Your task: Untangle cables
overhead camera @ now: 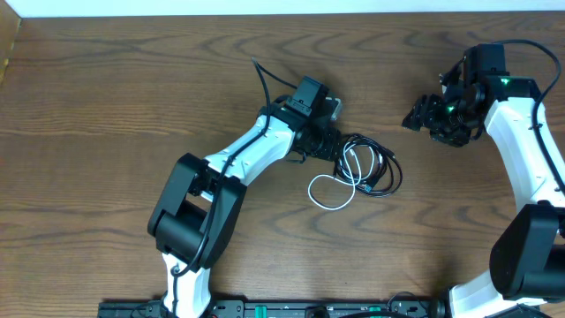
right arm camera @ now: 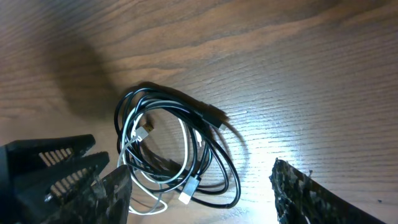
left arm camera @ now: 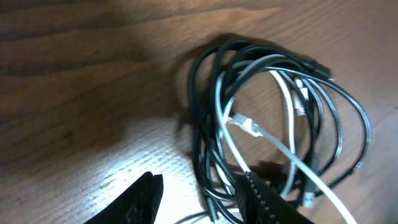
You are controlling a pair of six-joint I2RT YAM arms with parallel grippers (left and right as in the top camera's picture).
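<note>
The cables (overhead camera: 369, 168) lay in one loose coil near the middle of the desk (overhead camera: 132, 88), black cords wound together with the white cable (overhead camera: 331, 190), whose loop spilled out toward the robot's side. The left claw (left arm camera: 199, 186) sat right at the coil's near edge, fingers partly apart; black strands crossed the gap but nothing looked pinched. The coil stretched away from it toward the right arm. The right claw (right arm camera: 198, 177) hung well apart above the far right side, spread wide and empty. The left arm was clearly nearer, so the next grasp probably fell to it
</note>
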